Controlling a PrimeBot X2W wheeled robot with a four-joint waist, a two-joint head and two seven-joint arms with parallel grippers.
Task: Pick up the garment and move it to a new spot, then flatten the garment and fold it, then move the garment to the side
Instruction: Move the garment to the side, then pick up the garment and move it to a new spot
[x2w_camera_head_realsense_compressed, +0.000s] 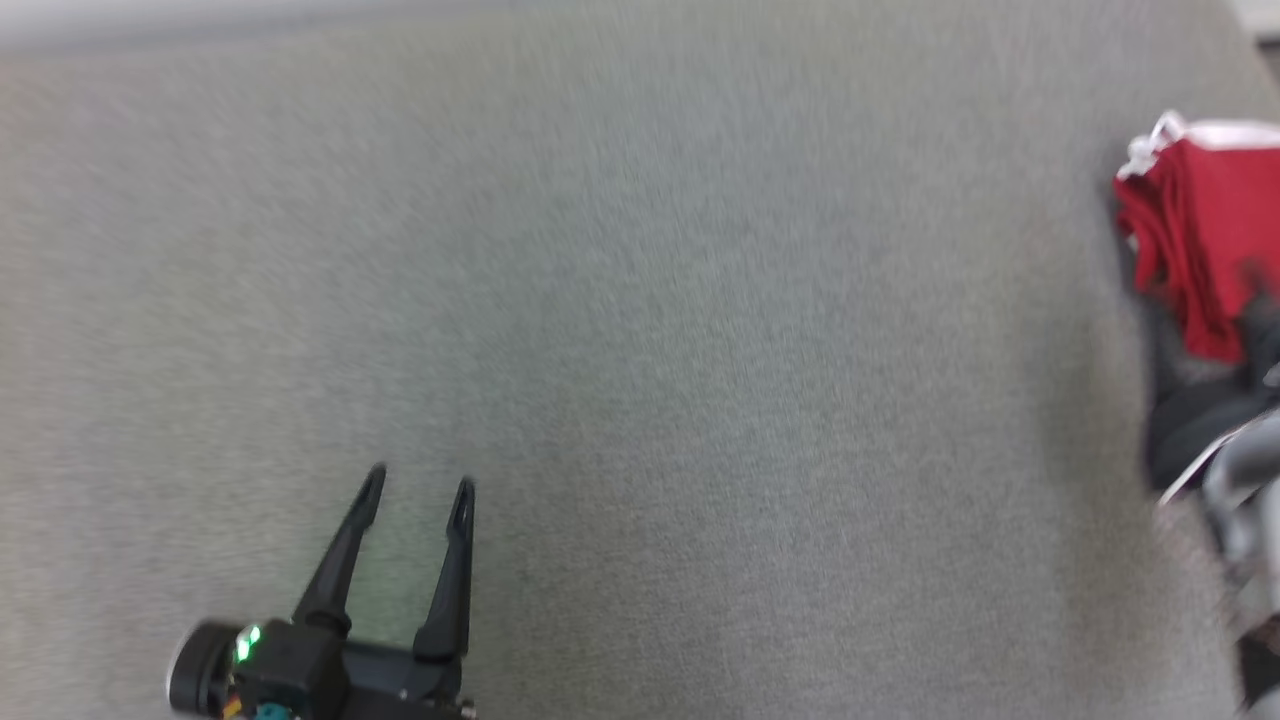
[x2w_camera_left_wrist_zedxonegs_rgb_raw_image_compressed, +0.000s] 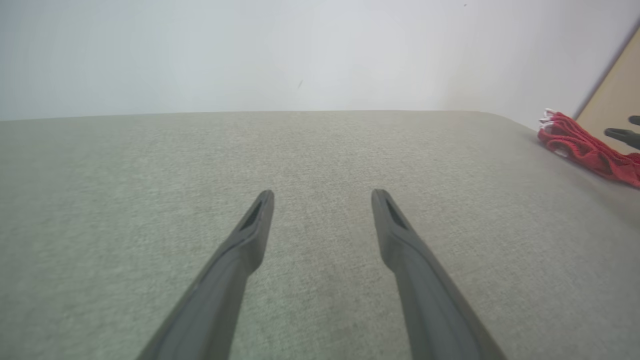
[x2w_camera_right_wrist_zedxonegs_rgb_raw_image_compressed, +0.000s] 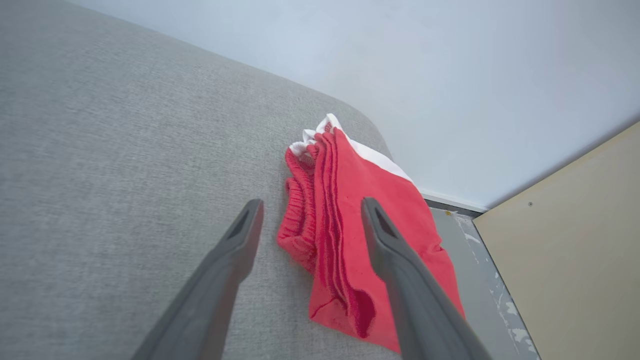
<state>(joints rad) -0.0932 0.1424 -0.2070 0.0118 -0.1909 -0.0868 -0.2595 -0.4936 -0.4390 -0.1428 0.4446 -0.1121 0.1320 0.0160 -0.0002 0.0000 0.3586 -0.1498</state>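
My left gripper (x2w_camera_head_realsense_compressed: 421, 478) hung over the bare grey surface (x2w_camera_head_realsense_compressed: 700, 350), fingers spread apart. My right gripper (x2w_camera_right_wrist_zedxonegs_rgb_raw_image_compressed: 311, 201) stood wide too, clamping nothing, over the folded red garment (x2w_camera_right_wrist_zedxonegs_rgb_raw_image_compressed: 345, 200) at the surface's far right corner. It perhaps brushed the cloth; I couldn't tell.
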